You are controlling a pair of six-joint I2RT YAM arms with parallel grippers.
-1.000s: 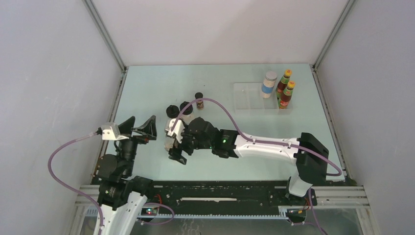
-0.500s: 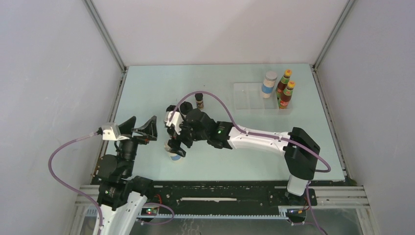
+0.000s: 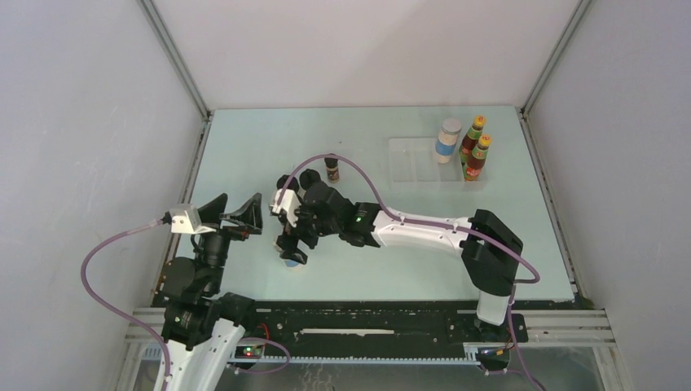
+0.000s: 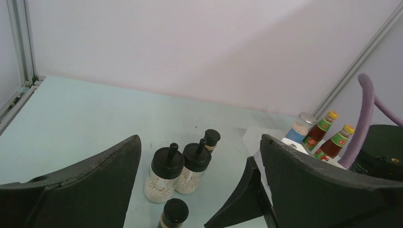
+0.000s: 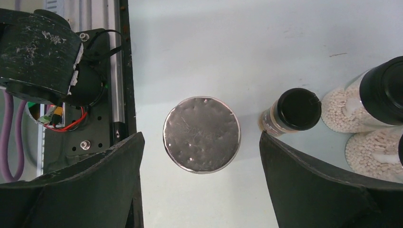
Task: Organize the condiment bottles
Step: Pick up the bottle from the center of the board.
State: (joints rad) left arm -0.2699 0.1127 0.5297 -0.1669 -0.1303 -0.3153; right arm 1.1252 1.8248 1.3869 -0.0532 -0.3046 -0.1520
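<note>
Over the pale surface (image 3: 244, 147), the left pincer (image 4: 200, 138) gapes empty and the right pincer (image 5: 200, 137) hangs wide, both well left of the clear tray (image 3: 411, 163), the right above a grey-lidded jar (image 5: 202, 134). Red sauce bottles (image 3: 476, 155) stand at the tray's right end.

The right arm (image 3: 407, 228) is hiding nearly all of the grey-lidded jar (image 3: 291, 262) from above; on the right wrist view, the frame edge is cropping both black-lidded jars (image 5: 380, 92).

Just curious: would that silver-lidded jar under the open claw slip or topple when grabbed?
Probably steady: the silver-lidded jar stands upright, its lid wide. Being round, it might twist in the right claw, and would likely roll if knocked over.
</note>
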